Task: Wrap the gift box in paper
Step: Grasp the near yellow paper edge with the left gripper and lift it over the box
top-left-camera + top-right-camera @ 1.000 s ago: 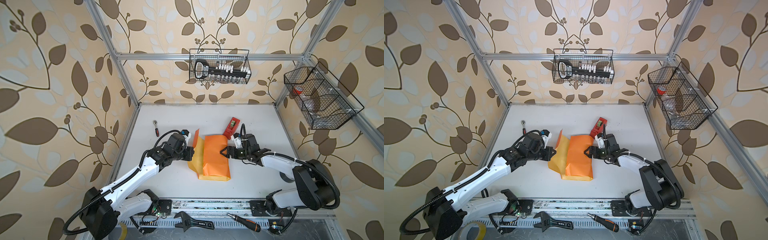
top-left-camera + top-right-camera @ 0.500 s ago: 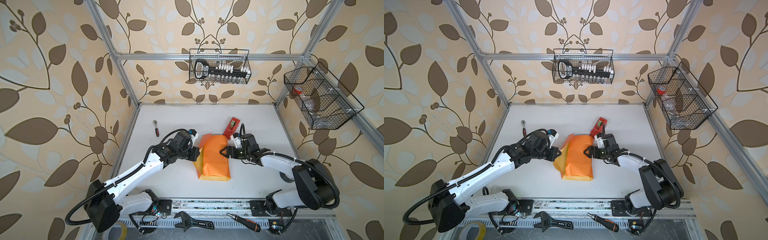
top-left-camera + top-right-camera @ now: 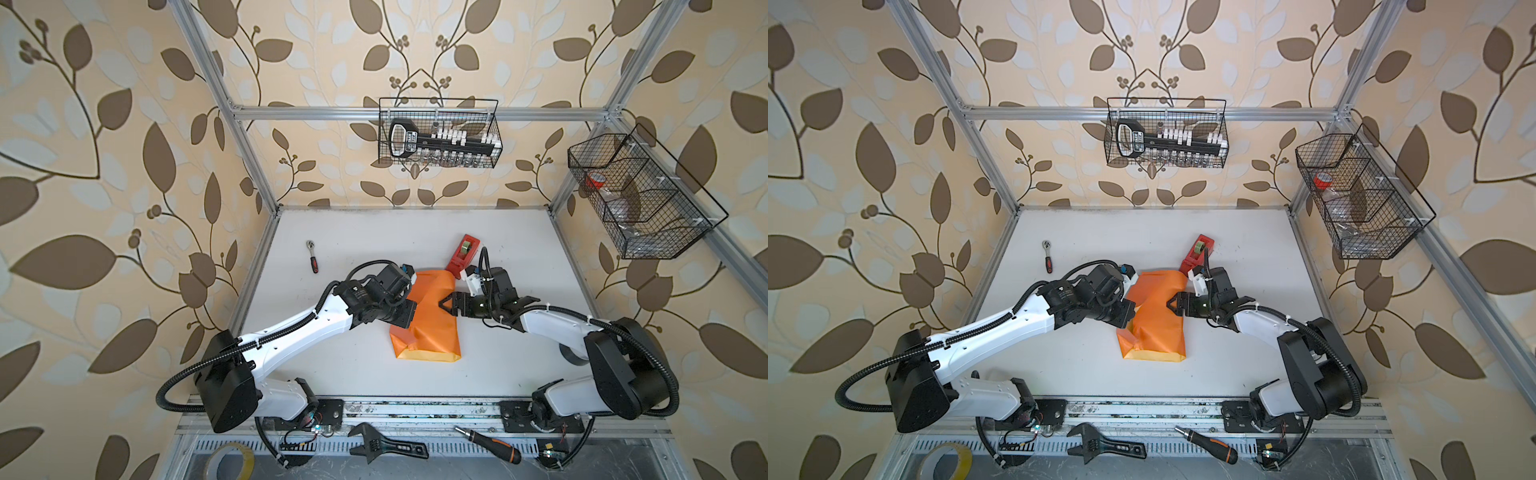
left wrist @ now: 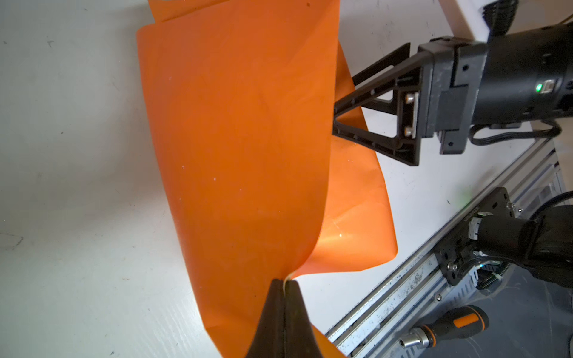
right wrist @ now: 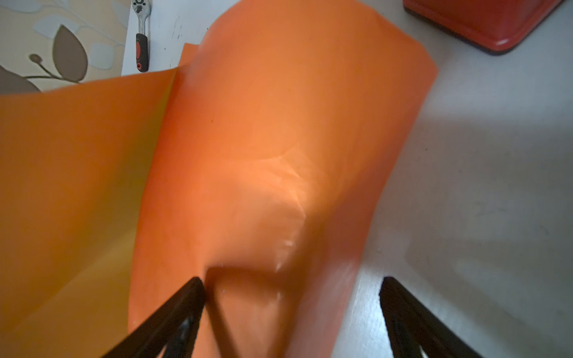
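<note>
Paper (image 3: 432, 324) sat pretty much mid-surface (image 3: 374, 232) in both top views, between the two arms, glossy orange face up with a thin yellow strip along the near edge. It was rumpled and humped up rather than flat. The gift box itself wasn't visible in any view, just paper.

The left fingers (image 4: 283, 288) were pinched fully together on one edge of the sheet. The left wrist view showed it best: the tips met right on the paper, and a big orange flap stood up off the surface from there. In the right wrist view the yellow underside of that lifted flap showed beside the orange hump.

The right fingers (image 4: 369, 139) were spread wide at the opposite side of the sheet and weren't gripping anything I could make out. From the right wrist camera, one finger was down against the orange paper and the other hung over bare white surface, clear of the sheet's edge.

The red tape dispenser (image 3: 463, 255) sat right by the paper's far corner, next to the right wrist. Couldn't tell if it actually touched the sheet. A small ratchet wrench (image 3: 311, 257) lay well off toward the far left. Adjustable wrench (image 3: 386, 449) and screwdriver (image 3: 488, 444) were down on the front rail, off the surface.
</note>
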Tool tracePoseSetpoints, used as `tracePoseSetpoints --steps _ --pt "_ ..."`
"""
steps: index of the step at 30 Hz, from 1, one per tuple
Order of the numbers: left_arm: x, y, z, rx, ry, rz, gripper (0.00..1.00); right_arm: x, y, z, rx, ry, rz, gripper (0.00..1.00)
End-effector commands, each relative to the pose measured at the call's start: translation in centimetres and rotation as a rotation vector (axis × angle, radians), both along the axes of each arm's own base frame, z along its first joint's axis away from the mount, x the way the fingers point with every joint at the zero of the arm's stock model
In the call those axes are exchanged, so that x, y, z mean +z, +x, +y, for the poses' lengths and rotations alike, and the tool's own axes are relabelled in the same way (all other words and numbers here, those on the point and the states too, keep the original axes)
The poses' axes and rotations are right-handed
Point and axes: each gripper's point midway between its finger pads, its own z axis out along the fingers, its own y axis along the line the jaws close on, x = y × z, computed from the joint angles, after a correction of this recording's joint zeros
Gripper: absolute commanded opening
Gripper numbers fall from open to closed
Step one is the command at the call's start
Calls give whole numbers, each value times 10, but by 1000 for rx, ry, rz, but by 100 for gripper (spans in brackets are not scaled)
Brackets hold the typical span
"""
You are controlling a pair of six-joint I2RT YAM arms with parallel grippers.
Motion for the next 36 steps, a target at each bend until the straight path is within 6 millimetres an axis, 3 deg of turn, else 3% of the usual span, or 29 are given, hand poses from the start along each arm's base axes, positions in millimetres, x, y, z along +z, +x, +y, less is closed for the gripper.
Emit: tracePoseSetpoints --steps 1,8,20,30,36 --pt "11 4 2 13 37 -22 0 -43 -27 -18 -10 -138 145 89" --pt "28 6 -3 8 5 -42 0 -44 -29 -18 -9 -138 148 89" --pt "41 13 34 59 168 -136 0 -44 -29 -18 -8 -142 148 89" --pt "55 7 0 3 -13 -91 0 -45 -29 -17 -8 -143 149 89" --pt "62 11 -3 36 -45 -95 0 -45 -29 -16 -6 -143 148 89"
